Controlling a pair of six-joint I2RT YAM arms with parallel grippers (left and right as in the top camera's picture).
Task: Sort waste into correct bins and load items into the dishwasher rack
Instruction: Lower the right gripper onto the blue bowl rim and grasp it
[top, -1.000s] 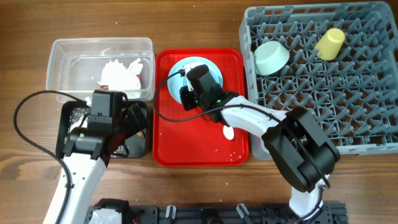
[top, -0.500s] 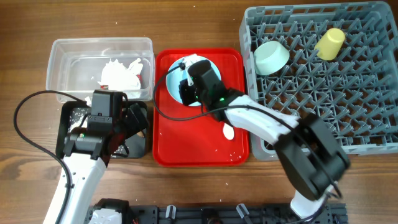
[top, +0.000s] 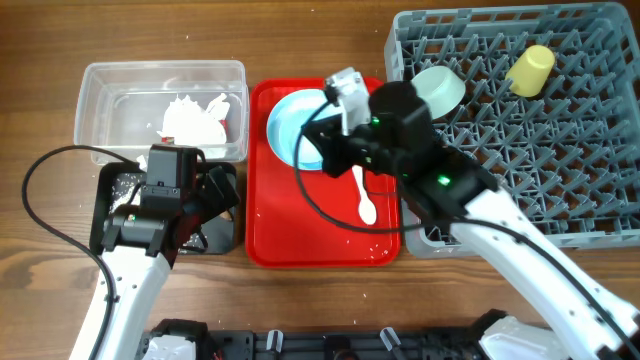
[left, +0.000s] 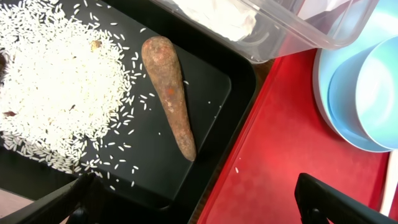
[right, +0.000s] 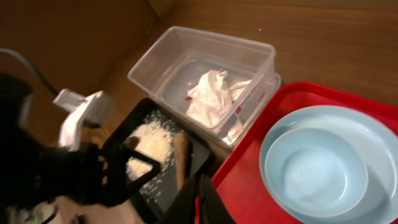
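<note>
- Tissue (top: 190, 118) in clear bin (top: 100, 80); carrot (left: 169, 93), rice (left: 56, 93) in black bin (left: 217, 93).
- Left gripper (left: 193, 190) above black bin, fingers apart.
- We see bowl (right: 314, 171) in plate (right: 348, 118), spoon (top: 365, 195) beside, on tray (top: 300, 230); right gripper (right: 199, 186) above, fingers together.
- Rack (top: 560, 150) holds green bowl (top: 440, 88), cup (top: 530, 70).

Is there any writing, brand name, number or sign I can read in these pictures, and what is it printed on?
No text can be read in any of the views.
The red-and-white wrapper in the clear tub may carry print, but it is too blurred and too small to read.
</note>
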